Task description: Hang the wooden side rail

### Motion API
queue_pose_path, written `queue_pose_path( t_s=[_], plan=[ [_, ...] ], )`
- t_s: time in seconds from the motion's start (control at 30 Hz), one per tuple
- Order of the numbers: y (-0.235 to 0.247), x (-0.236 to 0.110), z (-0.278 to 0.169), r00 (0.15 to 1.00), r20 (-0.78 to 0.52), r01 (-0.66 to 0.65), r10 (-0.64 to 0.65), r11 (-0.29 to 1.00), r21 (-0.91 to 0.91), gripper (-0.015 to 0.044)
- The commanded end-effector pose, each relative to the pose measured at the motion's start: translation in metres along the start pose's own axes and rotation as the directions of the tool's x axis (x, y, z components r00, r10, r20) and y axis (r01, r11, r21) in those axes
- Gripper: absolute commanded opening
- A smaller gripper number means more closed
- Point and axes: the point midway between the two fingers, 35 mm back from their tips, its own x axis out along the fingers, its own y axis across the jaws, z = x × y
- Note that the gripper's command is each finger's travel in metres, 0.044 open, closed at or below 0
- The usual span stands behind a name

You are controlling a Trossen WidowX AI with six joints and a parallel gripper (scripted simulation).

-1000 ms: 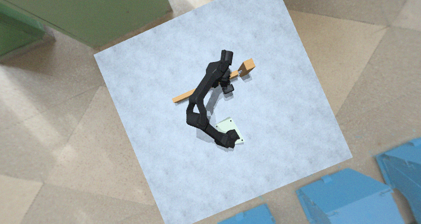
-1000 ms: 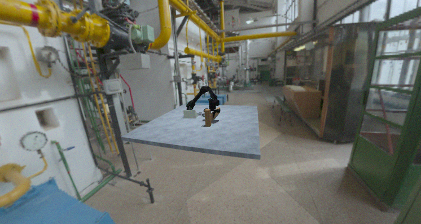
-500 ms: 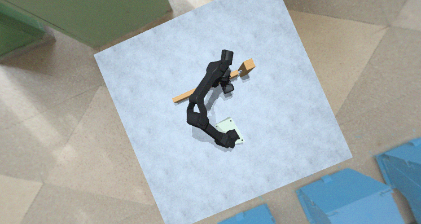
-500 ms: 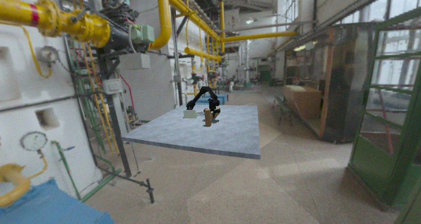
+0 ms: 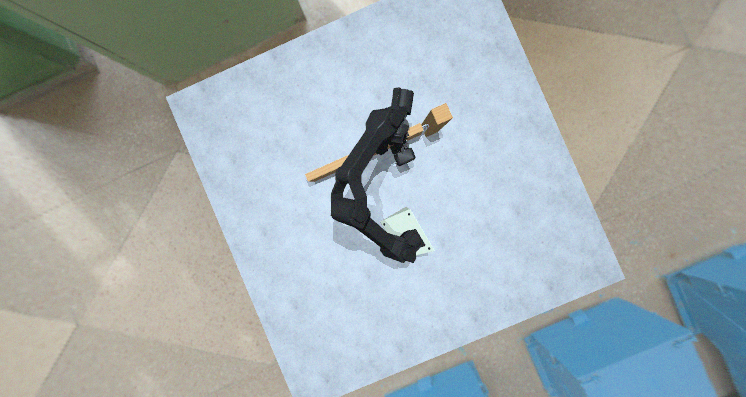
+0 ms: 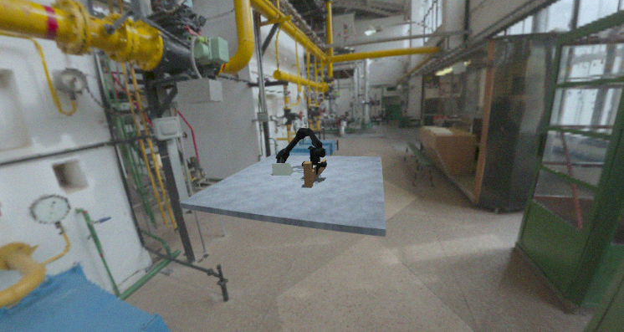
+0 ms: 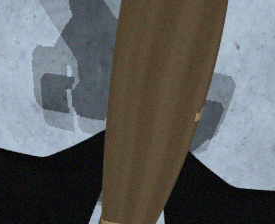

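Wooden rail [image 5: 326, 171] clenched in the gripper [image 5: 397, 142], hook end at the post [image 5: 437, 118] toward two o'clock; seating unclear, release pending.

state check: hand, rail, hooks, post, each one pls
Hand: shut on the rail, near its hooked end.
Rail: held, running from its free end toward the post.
Hooks: at the post's face; seating on the pins cannot be told.
Post: upright on the table.
Arm base plate: flat on the table.
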Motion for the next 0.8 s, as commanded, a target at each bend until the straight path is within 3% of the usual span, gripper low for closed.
queue_pose_path(
  t_s=[0.0, 0.77],
  plan=[
    [0.0006, -0.0021, -0.0042, 1.0, -0.005, 0.008, -0.008, 1.0, 0.007, 0.0],
    [0.0021, -0.0024, -0.0067, 1.0, -0.005, 0.008, -0.008, 1.0, 0.007, 0.0]
  ],
)
